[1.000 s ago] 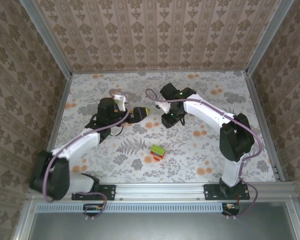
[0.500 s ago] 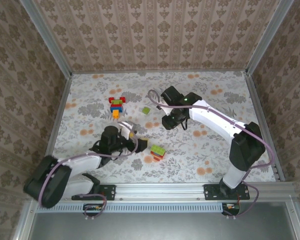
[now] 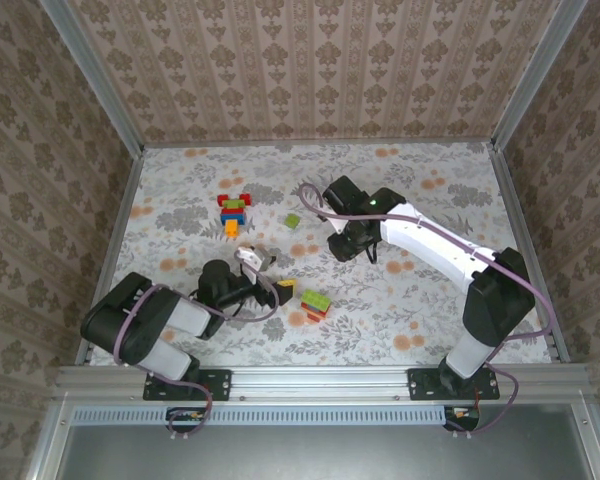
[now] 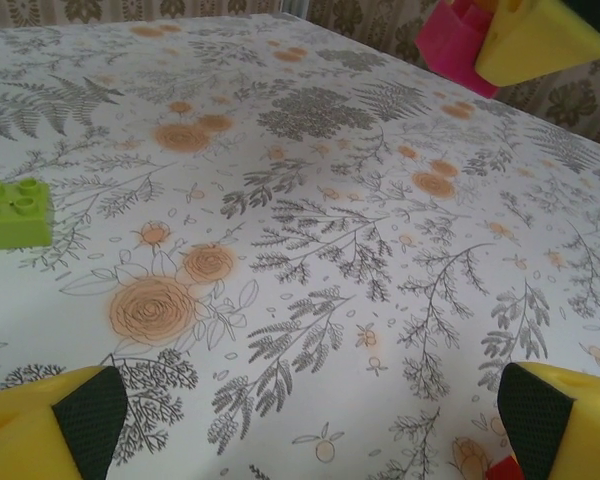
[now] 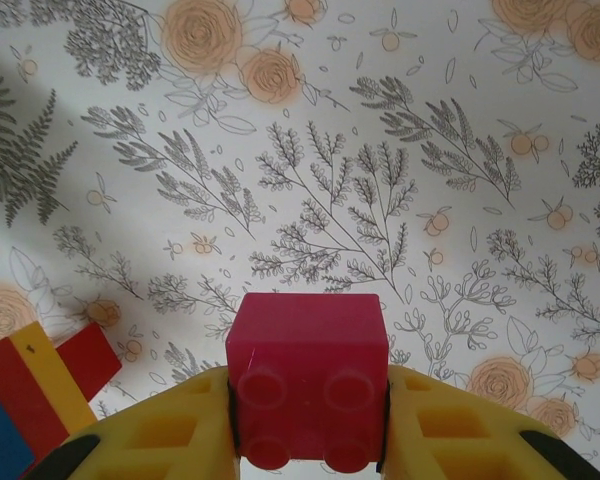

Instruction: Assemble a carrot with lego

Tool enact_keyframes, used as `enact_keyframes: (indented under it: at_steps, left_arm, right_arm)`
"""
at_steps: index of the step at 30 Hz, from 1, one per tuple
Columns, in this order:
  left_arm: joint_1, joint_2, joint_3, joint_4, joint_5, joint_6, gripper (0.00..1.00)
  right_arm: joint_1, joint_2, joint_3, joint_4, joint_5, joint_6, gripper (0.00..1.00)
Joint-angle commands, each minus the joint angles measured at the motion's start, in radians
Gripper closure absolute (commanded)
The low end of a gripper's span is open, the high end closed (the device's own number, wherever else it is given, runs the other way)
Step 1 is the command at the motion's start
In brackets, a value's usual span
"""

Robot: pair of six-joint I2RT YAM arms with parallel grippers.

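Seen from above, the floral worktop [image 3: 430, 180] carried two lego stacks, a far stack [image 3: 233, 210] and a near stack [image 3: 315, 303], with one loose green brick [image 3: 292, 221] between them. The left end effector [image 3: 272, 290] lay just left of the near stack. Its wrist view showed its fingers spread wide. On the right wrist camera, the right end effector [image 5: 308, 405] pinched one magenta brick [image 5: 308, 345] above the worktop.

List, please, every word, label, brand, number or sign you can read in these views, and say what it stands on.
No text can be read anywhere.
On the magenta brick: the studs show no legible lettering.
On the light green brick: the studs are too blurred to read.
On the tablecloth and the walls: floral pattern, no writing.
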Motion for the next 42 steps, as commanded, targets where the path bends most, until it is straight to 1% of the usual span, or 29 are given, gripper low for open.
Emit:
enact_keyframes:
  at_steps: [1, 4, 6, 10, 16, 20, 27, 28, 32, 36, 42]
  left_arm:
    - [0.001, 0.01, -0.031, 0.101, 0.045, -0.003, 0.02]
    - [-0.024, -0.006, -0.065, 0.105, 0.049, -0.012, 0.05]
    - [-0.043, -0.041, -0.096, 0.106, 0.025, -0.016, 0.05]
    - [-0.092, -0.115, -0.133, 0.087, 0.026, -0.019, 0.05]
    - [-0.15, -0.113, -0.131, 0.069, 0.065, -0.012, 0.05]
    - [-0.18, -0.096, -0.099, 0.018, 0.094, 0.01, 0.05]
    - [-0.186, -0.049, -0.039, -0.035, 0.098, 0.066, 0.04]
    - [-0.184, -0.044, -0.025, -0.051, 0.129, 0.078, 0.04]
    - [-0.181, -0.01, 0.047, -0.14, 0.175, 0.128, 0.04]
    - [-0.159, 0.024, 0.085, -0.148, 0.232, 0.145, 0.03]
    - [-0.153, 0.057, 0.135, -0.187, 0.32, 0.177, 0.03]
  right_arm:
    - [0.005, 0.032, -0.008, -0.042, 0.038, 0.011, 0.7]
    - [0.004, 0.045, -0.011, -0.037, 0.041, 0.008, 0.7]
    - [0.004, 0.055, -0.012, -0.031, 0.037, 0.005, 0.7]
    - [0.006, 0.069, -0.011, -0.02, 0.023, 0.002, 0.7]
    - [0.006, 0.049, -0.029, -0.018, 0.024, -0.005, 0.7]
    - [0.006, 0.028, -0.037, -0.022, 0.029, -0.003, 0.7]
    - [0.004, -0.006, -0.03, -0.049, 0.04, 0.0, 0.7]
    - [0.006, -0.013, -0.029, -0.056, 0.043, 0.001, 0.7]
    - [0.007, -0.048, -0.017, -0.089, 0.04, 0.008, 0.7]
    - [0.026, -0.083, -0.012, -0.128, 0.043, 0.019, 0.7]
    - [0.075, -0.111, -0.019, -0.185, 0.052, 0.033, 0.7]
